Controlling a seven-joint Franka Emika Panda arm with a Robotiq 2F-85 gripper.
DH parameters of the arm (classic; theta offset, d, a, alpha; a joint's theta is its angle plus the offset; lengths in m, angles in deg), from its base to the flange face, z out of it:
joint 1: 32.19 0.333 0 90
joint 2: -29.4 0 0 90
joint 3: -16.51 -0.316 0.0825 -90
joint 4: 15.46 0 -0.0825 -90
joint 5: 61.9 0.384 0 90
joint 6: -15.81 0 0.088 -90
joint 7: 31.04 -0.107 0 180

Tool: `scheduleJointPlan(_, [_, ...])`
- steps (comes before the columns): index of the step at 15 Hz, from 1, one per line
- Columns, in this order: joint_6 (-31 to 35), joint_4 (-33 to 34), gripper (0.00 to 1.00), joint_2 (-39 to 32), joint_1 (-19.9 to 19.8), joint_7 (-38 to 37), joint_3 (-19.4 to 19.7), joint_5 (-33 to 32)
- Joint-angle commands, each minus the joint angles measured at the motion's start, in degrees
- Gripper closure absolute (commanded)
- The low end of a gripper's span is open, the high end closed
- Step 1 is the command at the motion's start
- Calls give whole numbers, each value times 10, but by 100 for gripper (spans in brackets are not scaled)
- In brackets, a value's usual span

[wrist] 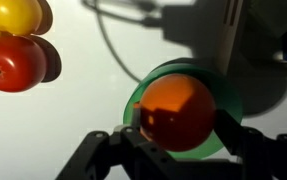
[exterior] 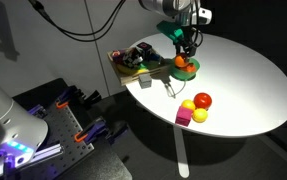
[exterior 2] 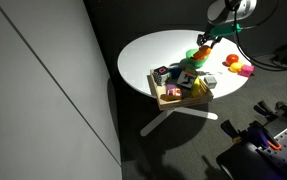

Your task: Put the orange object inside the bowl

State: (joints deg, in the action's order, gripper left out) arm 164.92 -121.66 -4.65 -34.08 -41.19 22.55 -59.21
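Two dark fingers of the hand are pressing against opposite sides of the orange object in the wrist view, so the hand is grasping it. The orange object is sitting directly over the bowl, whose green rim is showing around it as a ring. Whether it is touching the bowl's floor cannot be told. This close view is also showing a red fruit touching a yellow fruit at the upper left, apart from the bowl, and a thin curved shadow lying on the white bench. In an exterior view the hand is pointing straight down with the orange object beneath it at the bowl. That view is adding a pink block beside the fruits and a tan basket of mixed toys just beside the bowl, near the bench edge. In an exterior view the basket is lying nearest the camera, with the bowl behind it. Any printing on the toys is too small to read.
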Motion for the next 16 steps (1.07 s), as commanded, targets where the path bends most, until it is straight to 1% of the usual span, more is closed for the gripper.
scheduleJointPlan(1, [36,28,51,-34,10,-21,4,-2])
scheduleJointPlan(4, [73,32,51,-53,18,-27,6,-2])
scheduleJointPlan(7, [89,27,51,-61,22,-23,8,-3])
scheduleJointPlan(9, [88,19,51,-55,24,-21,11,-4])
scheduleJointPlan(11, [80,12,51,-47,19,-12,7,-2])
scheduleJointPlan(16, [54,-4,51,-33,15,-5,10,-5])
